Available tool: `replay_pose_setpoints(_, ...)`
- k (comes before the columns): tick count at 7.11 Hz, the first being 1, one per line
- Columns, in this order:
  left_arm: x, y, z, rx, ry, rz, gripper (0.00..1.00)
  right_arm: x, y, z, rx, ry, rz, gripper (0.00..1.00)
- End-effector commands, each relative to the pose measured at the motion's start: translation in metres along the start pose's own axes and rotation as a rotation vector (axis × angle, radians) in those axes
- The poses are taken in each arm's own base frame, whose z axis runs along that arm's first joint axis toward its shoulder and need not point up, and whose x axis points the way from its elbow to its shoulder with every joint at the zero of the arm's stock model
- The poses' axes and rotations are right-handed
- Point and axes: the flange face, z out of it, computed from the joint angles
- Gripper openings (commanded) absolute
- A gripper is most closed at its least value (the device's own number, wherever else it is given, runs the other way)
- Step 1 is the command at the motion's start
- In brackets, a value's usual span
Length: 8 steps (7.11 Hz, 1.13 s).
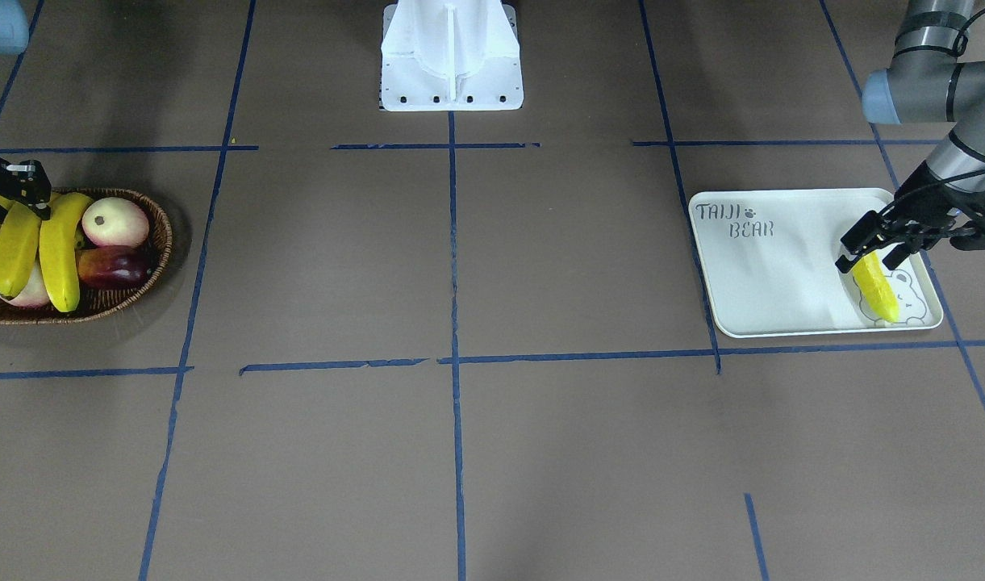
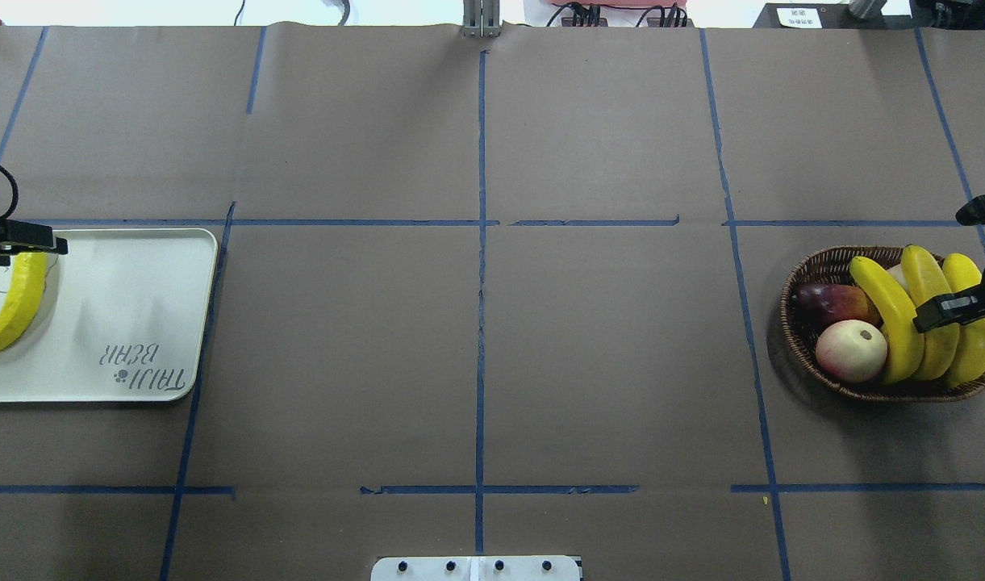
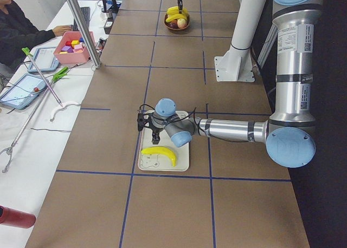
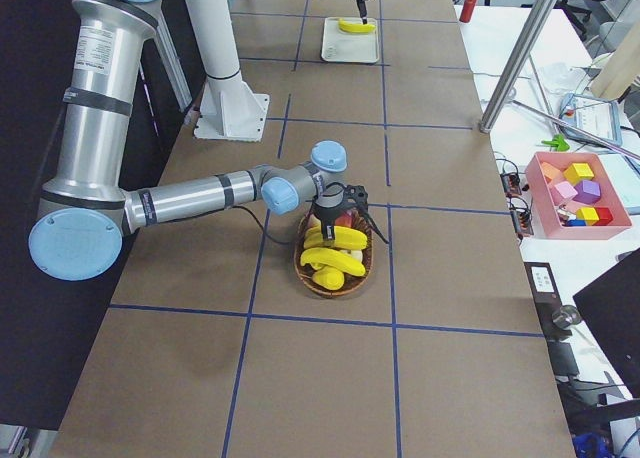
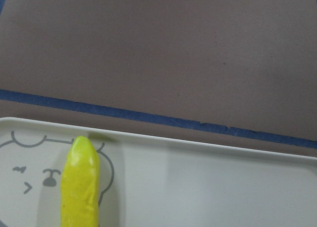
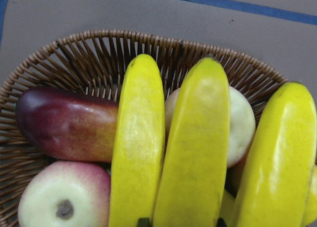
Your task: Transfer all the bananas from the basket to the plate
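One banana lies flat on the cream plate, over the bear drawing; it also shows in the overhead view. My left gripper is open, low over the banana's robot-side end, its fingers either side of it. Three bananas lie side by side in the wicker basket. My right gripper is closing, low over them. In the right wrist view its dark fingertips stand either side of the middle banana.
A pale pink-white peach and a dark red fruit lie in the basket beside the bananas, and another pale fruit lies under them. The white robot base stands mid-table. Blue tape lines cross the brown table.
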Motion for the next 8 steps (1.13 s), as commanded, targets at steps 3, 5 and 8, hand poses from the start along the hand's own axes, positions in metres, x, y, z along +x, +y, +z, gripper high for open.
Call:
replay_pose_setpoints(3,0.004,-0.002,-0.001,0.005,0.006,0.006,0.99,-0.004,-0.001,-0.008,0.018,-0.010,-0.009,0.01)
replay_pose_setpoints(5,0.006,-0.002,-0.002,0.006,0.008,0.007,0.99,-0.015,0.019,-0.058,0.086,-0.035,-0.026,0.01)
replay_pose_setpoints(8,0.007,-0.002,-0.002,0.005,0.009,0.006,0.99,0.012,0.029,-0.153,0.155,-0.297,0.074,0.00)
